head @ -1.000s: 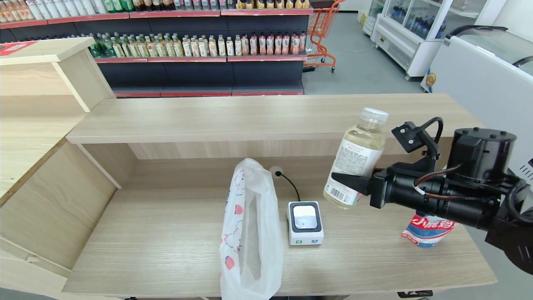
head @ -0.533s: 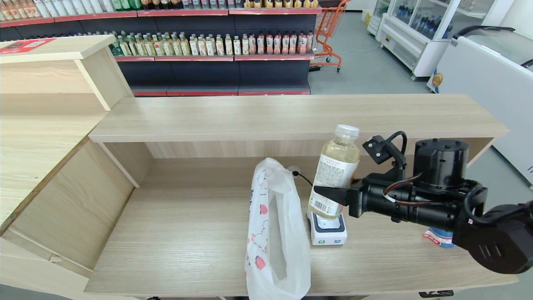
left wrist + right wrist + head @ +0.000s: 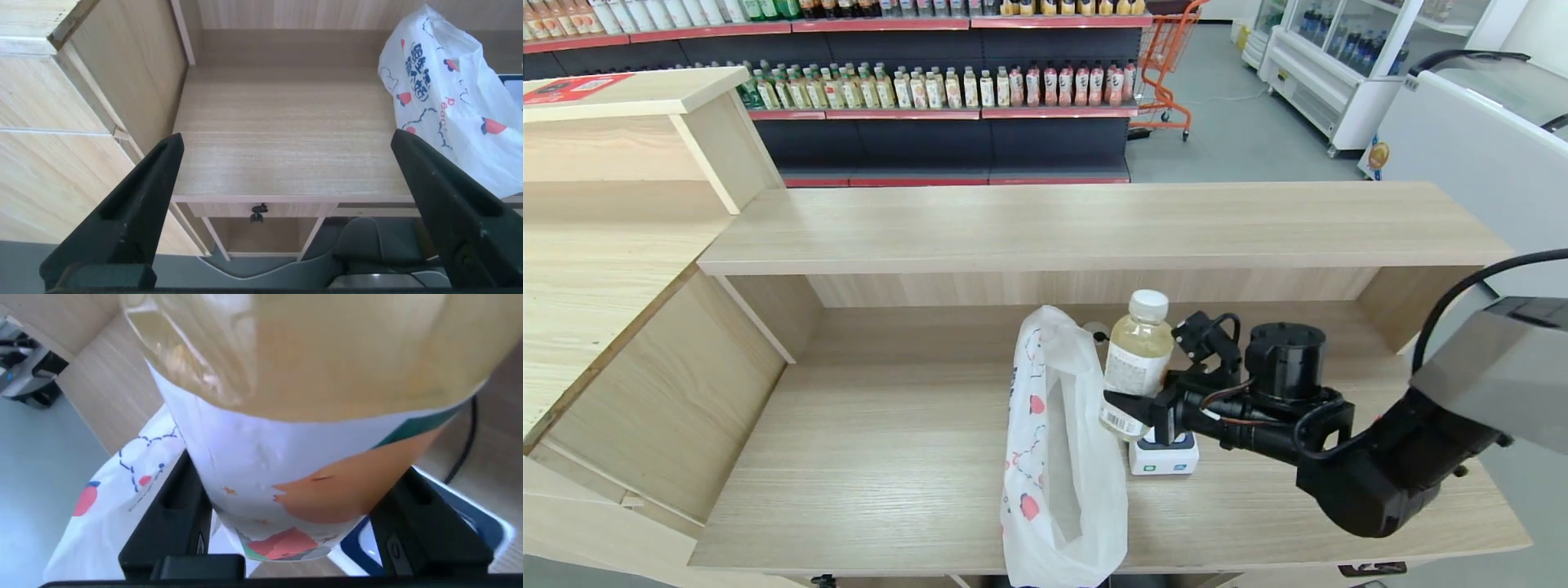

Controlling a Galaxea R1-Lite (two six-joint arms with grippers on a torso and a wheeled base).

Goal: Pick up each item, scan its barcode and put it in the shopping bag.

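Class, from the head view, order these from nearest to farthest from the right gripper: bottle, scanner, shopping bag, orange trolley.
1. bottle, held in the right gripper.
2. scanner, just beneath, and shopping bag, to its left: too close to call.
3. orange trolley, far back in the aisle.

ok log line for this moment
right pincer: shut on bottle | bottle: over scanner, beside bag | bag: open on counter | left pincer: open, empty
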